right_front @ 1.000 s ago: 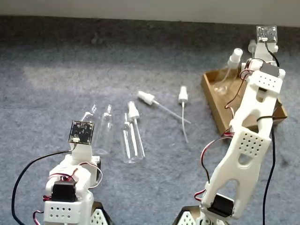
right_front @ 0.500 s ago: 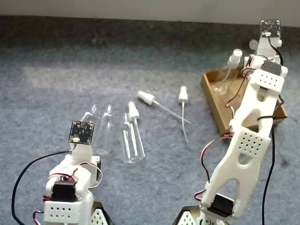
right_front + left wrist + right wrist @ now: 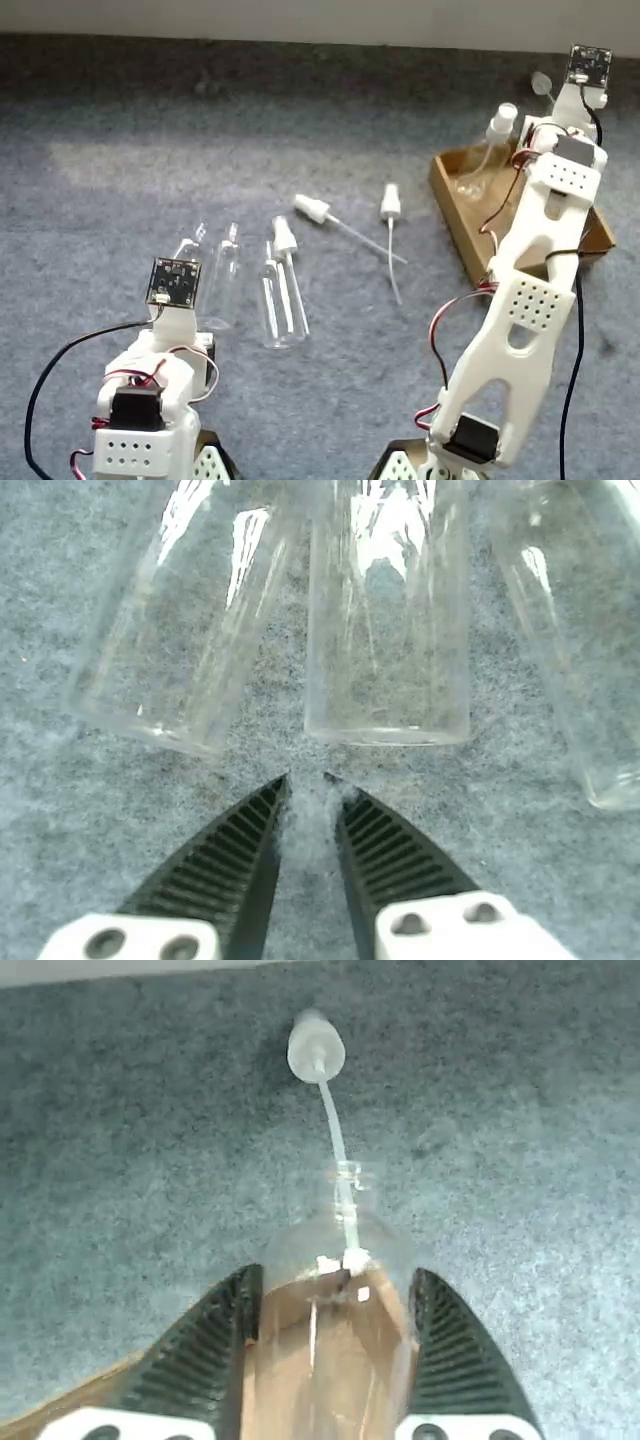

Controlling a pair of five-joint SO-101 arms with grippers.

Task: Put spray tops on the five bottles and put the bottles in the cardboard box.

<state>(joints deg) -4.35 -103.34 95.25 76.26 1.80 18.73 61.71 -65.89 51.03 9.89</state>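
Observation:
My right gripper is shut on a clear bottle above the far end of the cardboard box. A spray top hangs beyond the bottle's neck, unseated, with its tube running down into the neck. In the box a second bottle leans with a spray top on it. My left gripper sits low on the carpet with its fingers shut and nothing in them. It is just short of the bases of three clear bottles lying side by side.
Two loose spray tops with long tubes lie mid-carpet. A bottle lies beside the two open bottles, with a spray top at its neck. The right arm stretches over the box. Grey carpet covers the table.
The right gripper has moved farther back and to the right with the bottle and its dangling spray top. The left arm has stayed still.

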